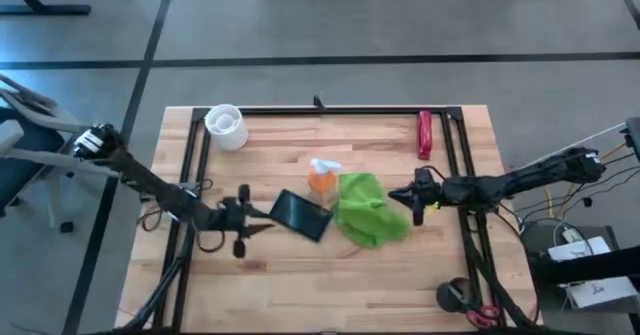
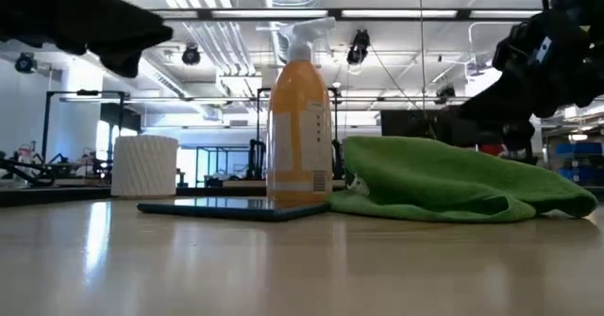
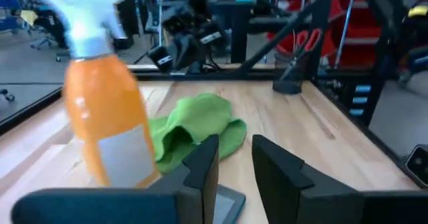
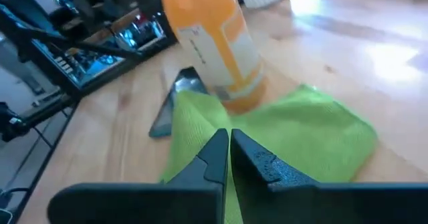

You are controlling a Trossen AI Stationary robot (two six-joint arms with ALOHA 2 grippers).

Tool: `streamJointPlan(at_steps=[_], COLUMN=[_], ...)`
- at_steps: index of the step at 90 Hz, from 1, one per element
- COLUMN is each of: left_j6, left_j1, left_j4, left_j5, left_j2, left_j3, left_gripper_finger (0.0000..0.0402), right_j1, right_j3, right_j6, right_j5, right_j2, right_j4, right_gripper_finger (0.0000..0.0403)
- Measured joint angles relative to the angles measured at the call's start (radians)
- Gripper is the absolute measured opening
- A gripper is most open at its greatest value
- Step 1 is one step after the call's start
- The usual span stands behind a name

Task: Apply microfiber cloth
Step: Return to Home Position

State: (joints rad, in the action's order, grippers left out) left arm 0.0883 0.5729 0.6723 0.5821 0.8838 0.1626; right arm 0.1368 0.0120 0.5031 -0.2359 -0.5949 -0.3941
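Microfiber cloth (image 1: 368, 211) lies crumpled on the table (image 1: 300, 285); right claw (image 4: 229, 136), pressed together, hangs above it; left claw (image 3: 234, 147) spread, empty.

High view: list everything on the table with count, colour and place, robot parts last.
microfiber cloth: one, lime green, crumpled right of centre
spray bottle: one, orange with white top, upright at centre, beside the cloth
tablet: one, dark, flat, left of the cloth
container: one, white, back left
red object: one, back right
left claw: open, at the tablet's left
right claw: shut, above the cloth's right edge
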Motion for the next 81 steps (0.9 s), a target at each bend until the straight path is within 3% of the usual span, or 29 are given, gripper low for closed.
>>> streamJointPlan(at_steps=[13, 22, 36, 46, 67, 81], left_j6=[-0.022, -0.015, 0.028, 0.020, -0.087, -0.086], left_j1=[-0.049, -0.113, -0.220, -0.269, -0.283, -0.283], left_j4=[-0.003, -0.075, -0.229, -0.247, -0.305, -0.459], left_j5=[-0.005, -0.069, -0.096, -0.104, -0.129, -0.129], left_j2=[-0.180, -0.273, -0.363, -0.405, -0.536, -0.625], left_j3=[-0.052, -0.054, -0.054, -0.053, -0.051, -0.054], left_gripper_finger=[0.0075, 0.0074, 0.0074, 0.0074, 0.0074, 0.0074], right_j1=[0.000, 0.000, 0.000, 0.000, 0.002, 0.003], right_j3=[0.001, 0.001, 0.001, 0.001, 0.001, 0.001], right_j6=[-0.105, -0.152, -0.193, -0.217, -0.261, -0.300], right_j5=[-0.033, -0.057, -0.045, -0.043, -0.017, 0.033], right_j2=[0.096, 0.120, 0.122, 0.092, 0.081, 0.081], right_j4=[-0.010, -0.008, -0.008, -0.007, -0.007, -0.024], right_gripper_finger=[0.0000, 0.0000, 0.0000, 0.0000, 0.0000, 0.0000])
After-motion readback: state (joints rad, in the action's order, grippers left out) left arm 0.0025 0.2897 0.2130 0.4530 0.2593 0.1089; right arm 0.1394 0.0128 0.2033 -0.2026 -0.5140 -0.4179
